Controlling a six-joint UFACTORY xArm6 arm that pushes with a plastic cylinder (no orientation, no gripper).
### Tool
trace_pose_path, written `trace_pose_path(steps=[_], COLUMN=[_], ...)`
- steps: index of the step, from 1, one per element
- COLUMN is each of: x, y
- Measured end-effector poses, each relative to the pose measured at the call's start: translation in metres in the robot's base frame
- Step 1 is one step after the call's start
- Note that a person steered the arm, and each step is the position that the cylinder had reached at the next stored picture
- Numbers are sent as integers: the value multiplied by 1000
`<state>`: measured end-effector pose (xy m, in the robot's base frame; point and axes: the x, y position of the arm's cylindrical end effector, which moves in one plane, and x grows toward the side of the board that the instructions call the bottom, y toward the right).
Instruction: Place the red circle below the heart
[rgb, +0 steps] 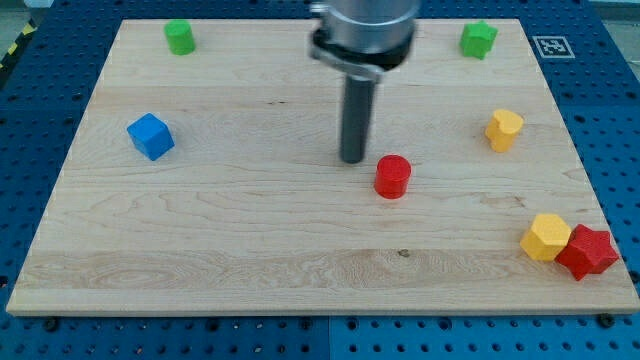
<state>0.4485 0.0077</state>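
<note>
The red circle (392, 177) stands on the wooden board (250, 250), a little right of its middle. My tip (353, 160) rests on the board just left of the red circle and slightly toward the view's top, with a narrow gap between them. A yellow block (504, 129) that looks like the heart sits to the right of the red circle and higher in the view. The rod hangs straight down from the arm's head at the view's top.
A yellow pentagon-like block (546, 237) touches a red star (587, 251) at the board's bottom right corner. A green star (478, 40) is at the top right, a green cylinder (180, 37) at the top left, a blue cube (150, 136) at the left.
</note>
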Motion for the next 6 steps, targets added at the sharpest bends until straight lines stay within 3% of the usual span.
trace_pose_path(steps=[1,3,4,5,6], x=[19,28,28,36,55], y=[-1,147,167,124,133])
